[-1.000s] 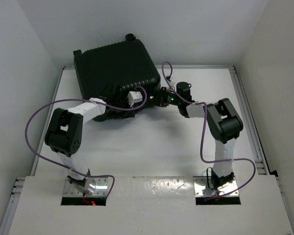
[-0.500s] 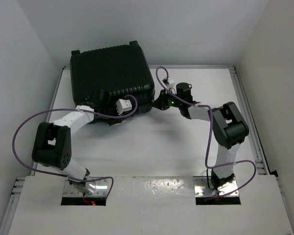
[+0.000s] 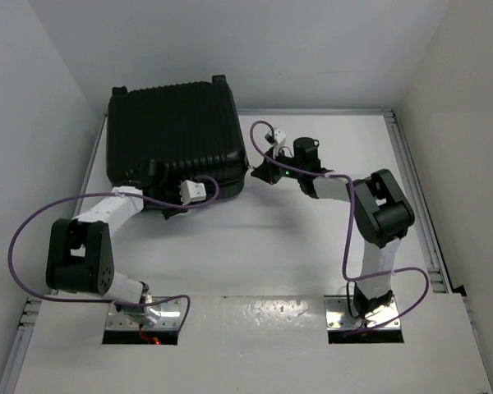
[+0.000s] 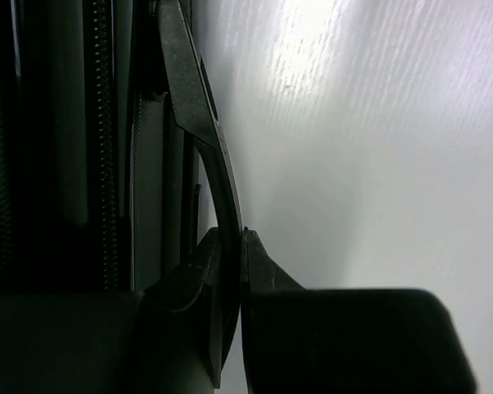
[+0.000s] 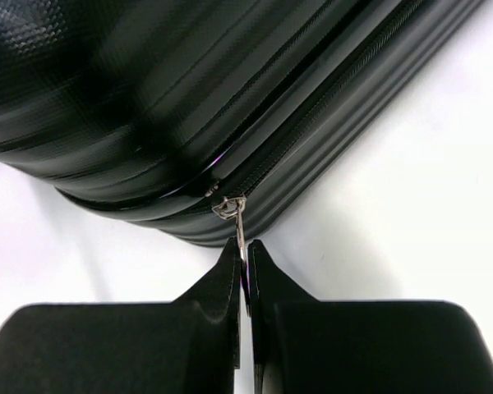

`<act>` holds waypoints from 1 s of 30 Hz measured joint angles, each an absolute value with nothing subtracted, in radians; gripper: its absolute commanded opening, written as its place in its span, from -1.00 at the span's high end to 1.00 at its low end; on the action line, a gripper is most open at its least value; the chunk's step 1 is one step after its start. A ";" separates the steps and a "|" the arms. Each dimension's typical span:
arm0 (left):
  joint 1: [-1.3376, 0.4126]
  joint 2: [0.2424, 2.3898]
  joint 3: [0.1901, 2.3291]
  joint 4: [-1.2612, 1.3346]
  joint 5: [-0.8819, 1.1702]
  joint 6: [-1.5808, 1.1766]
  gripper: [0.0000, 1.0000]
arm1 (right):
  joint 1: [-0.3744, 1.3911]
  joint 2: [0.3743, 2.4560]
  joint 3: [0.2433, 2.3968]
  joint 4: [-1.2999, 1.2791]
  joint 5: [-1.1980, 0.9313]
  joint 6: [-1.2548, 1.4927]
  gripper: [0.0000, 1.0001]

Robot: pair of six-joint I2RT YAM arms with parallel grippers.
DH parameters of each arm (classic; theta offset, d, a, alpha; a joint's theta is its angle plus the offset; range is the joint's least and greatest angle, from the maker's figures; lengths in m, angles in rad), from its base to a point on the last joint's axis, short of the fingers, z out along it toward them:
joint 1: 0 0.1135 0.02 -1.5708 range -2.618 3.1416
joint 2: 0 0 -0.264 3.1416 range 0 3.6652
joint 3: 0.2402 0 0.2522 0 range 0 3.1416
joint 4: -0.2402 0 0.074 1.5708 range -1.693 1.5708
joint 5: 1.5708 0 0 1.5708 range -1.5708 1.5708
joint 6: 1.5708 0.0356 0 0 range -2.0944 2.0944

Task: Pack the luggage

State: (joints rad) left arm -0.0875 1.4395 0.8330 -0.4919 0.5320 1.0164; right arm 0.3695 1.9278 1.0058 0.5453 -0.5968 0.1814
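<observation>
The luggage [image 3: 172, 131] lies flat at 11 o'clock on the counter [image 3: 255, 246]. The left arm reaches from its base toward 1 o'clock, and the left gripper [image 4: 230, 240] is clenched on the black handle [image 4: 199, 123]. The right arm bends toward 10 o'clock, and the right gripper [image 5: 242, 246] pinches the zipper pull [image 5: 232, 209].

The luggage [image 3: 174, 131] is seen as black throughout, with a ribbed shell; its zipper pull [image 5: 233, 210] is silver, the table [image 3: 255, 246] white, the cables [image 3: 344, 242] purple
</observation>
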 measured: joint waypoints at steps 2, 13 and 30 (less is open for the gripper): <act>-0.062 1.455 0.843 -0.493 0.542 1.050 1.00 | 0.369 1.953 1.034 0.549 -0.610 0.174 1.00; 0.025 1.567 0.927 -0.387 0.422 1.169 1.00 | 0.376 2.251 1.389 0.647 -0.599 0.172 1.00; 0.094 1.753 1.184 -0.521 0.428 1.140 0.74 | 0.379 2.621 1.895 0.733 -0.393 0.225 1.00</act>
